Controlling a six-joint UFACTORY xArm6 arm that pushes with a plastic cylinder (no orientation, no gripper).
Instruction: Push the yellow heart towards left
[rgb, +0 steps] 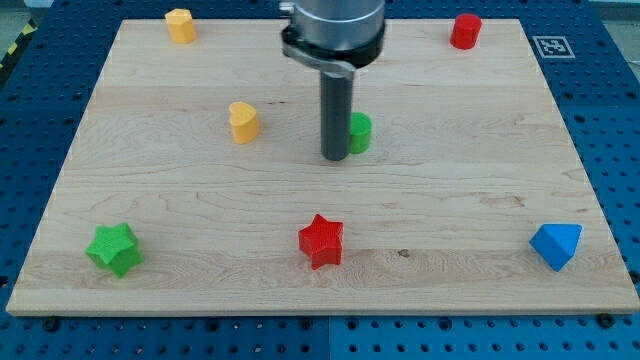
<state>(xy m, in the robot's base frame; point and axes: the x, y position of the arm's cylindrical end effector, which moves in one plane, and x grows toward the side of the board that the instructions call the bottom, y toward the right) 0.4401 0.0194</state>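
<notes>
- The wooden board (200, 210) fills most of the view.
- My tip (335, 157) sits near the board's centre; the rod carries no pincer, so there is nothing to clench or release.
- Blue block (556, 245), roughly triangular, at 4 o'clock from my tip.
- Green star (114, 249) at 8 o'clock.
- Red star (321, 240) at 6 o'clock.
- Yellow heart (243, 121) lies at 10 o'clock, well apart from my tip.
- Yellow block (180, 25) at 10 o'clock, far.
- Red block (465, 31) at 1 o'clock.
- Green block (359, 132) just beside the rod, partly hidden.
</notes>
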